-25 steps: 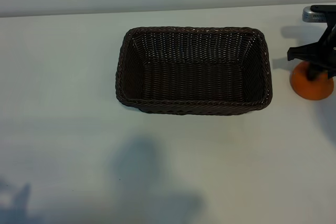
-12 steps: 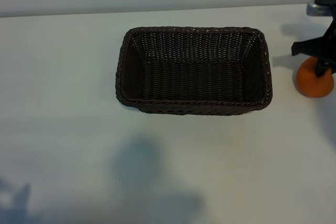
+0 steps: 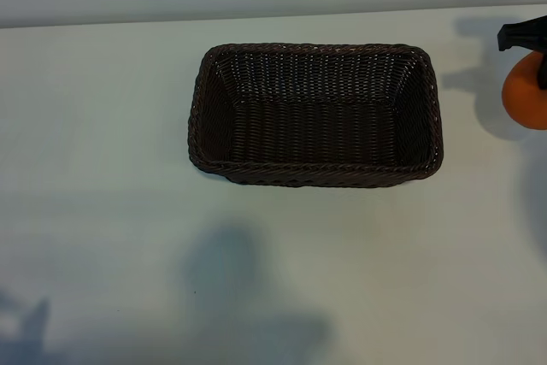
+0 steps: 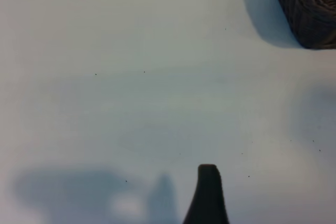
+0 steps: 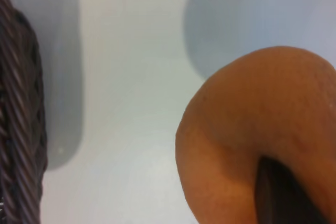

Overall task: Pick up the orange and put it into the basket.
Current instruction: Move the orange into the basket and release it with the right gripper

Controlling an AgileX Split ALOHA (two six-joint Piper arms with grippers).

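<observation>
right end effector (image 3: 537,66): clamped on orange (image 3: 523,91) | left end effector (image 4: 208,195): wide, holding nothing

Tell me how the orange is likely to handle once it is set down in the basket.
The orange looks round, so it would probably roll on a flat surface. The basket has sloping woven walls that should stop it. Its peel looks dull rather than glossy, and the right gripper holds it clear of the table, so slipping seems unlikely.

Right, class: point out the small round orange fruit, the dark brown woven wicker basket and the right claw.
small round orange fruit (image 3: 526,93), exterior view, its peel.
dark brown woven wicker basket (image 3: 314,172), exterior view, near rim.
right claw (image 3: 532,50), exterior view, between its tips.
</observation>
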